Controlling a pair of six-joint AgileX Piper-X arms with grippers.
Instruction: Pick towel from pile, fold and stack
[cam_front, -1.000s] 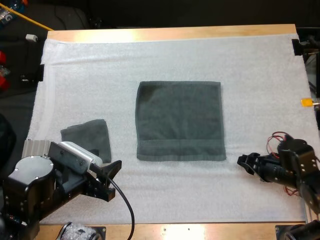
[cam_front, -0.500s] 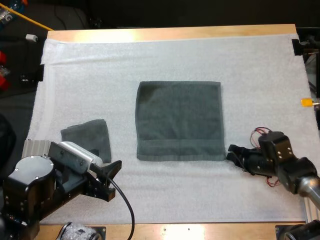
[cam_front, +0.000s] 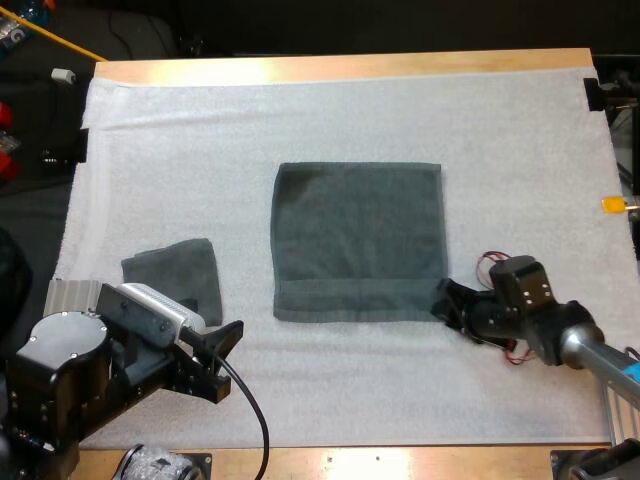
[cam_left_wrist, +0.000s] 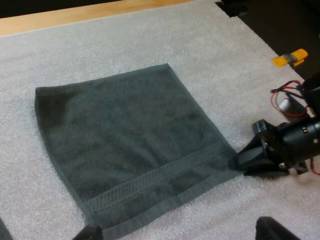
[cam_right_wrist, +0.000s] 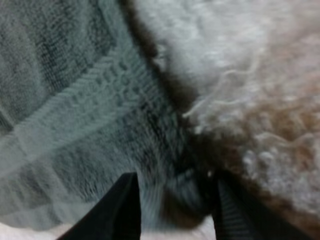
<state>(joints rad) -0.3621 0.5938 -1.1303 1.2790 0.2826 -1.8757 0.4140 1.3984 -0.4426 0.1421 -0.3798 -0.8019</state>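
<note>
Right gripper (cam_front: 441, 303), jaws spread, sits at the soft, limp flat towel's (cam_front: 358, 240) near-right corner, its likeliest pinch point; left gripper's (cam_front: 225, 360) jaws also spread.

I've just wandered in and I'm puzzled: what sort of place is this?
Probably a robotics lab bench rather than a laundry. A left arm and a right arm work at a wooden table with a white mat, where a flat towel and a smaller towel lie.
</note>
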